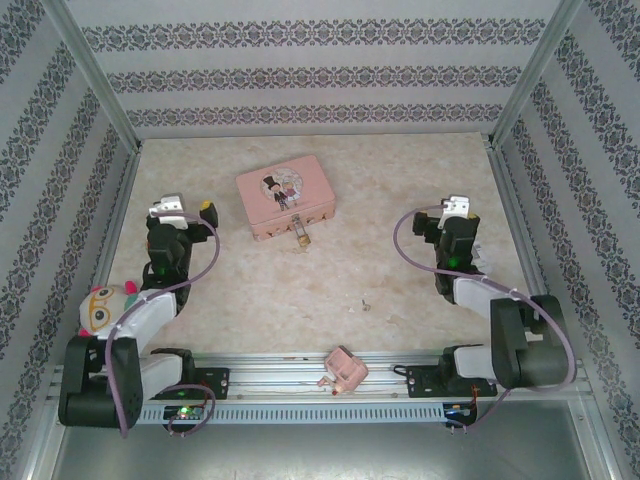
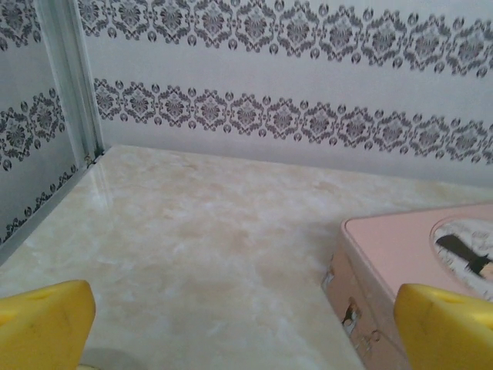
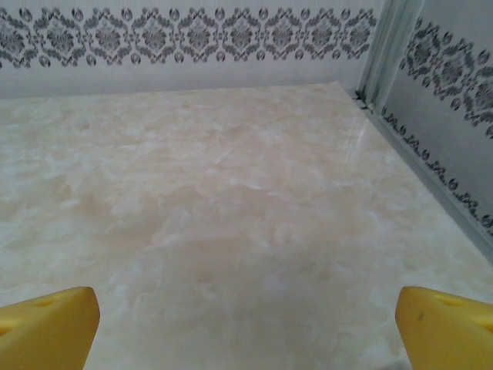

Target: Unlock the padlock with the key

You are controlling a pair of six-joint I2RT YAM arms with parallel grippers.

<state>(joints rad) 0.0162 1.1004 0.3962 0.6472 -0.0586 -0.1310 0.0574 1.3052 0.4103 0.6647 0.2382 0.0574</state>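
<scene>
The small brass padlock (image 1: 300,238) lies on the table against the front clasp of the pink tin (image 1: 285,200). The tiny grey key (image 1: 366,302) lies flat on the marble top, nearer the arms and right of the padlock. My left gripper (image 1: 185,207) hovers left of the tin, open and holding nothing. In the left wrist view its yellow fingertips (image 2: 45,324) stand far apart, and the tin's corner (image 2: 385,254) shows on the right. My right gripper (image 1: 453,207) is open at the right side of the table. Its yellow pads (image 3: 46,327) frame bare tabletop.
A plush owl toy (image 1: 100,308) sits by the left arm's base. A small pink object (image 1: 343,368) rests on the front rail between the two bases. Patterned walls (image 1: 300,80) with metal corner posts close in the table on three sides.
</scene>
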